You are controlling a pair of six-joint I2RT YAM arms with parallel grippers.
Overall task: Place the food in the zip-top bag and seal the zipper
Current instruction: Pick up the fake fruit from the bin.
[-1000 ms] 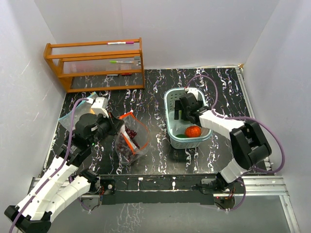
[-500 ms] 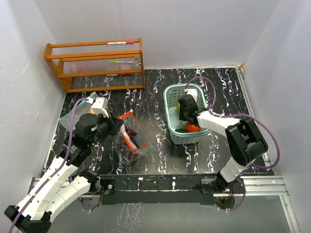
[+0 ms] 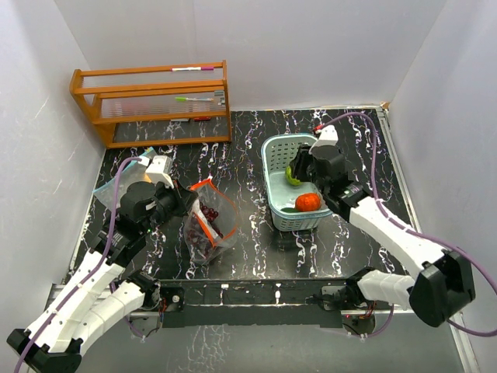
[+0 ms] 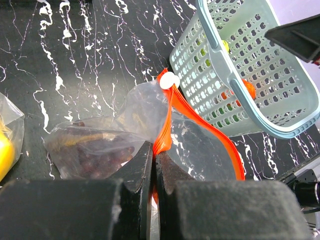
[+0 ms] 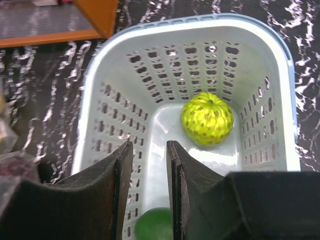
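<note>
Bumpy fruit point(image 5: 207, 119) in basket point(image 5: 280, 65), beyond right pincer point(image 5: 149, 145)

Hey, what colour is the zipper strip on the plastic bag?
Bright orange zipper strip, with a white slider tab; clearest in the left wrist view.

Both arms are built alike: the left arm point(image 3: 81, 299) and right arm point(image 3: 388, 225) are made up of glossy white link shells joined by bulky matte black joint housings. A purple cable point(image 3: 114, 203) is seen looped loosely alongside each arm, standing clear of the links in wide arcs. A white cap point(image 3: 159, 167) is noted on the left wrist block. The left pincer point(image 4: 153, 149) and right pincer point(image 5: 149, 150) are fitted with matte black fingers point(image 5: 176, 185), flat-faced, faintly grainy, narrowing to blunt rounded tips.
</note>
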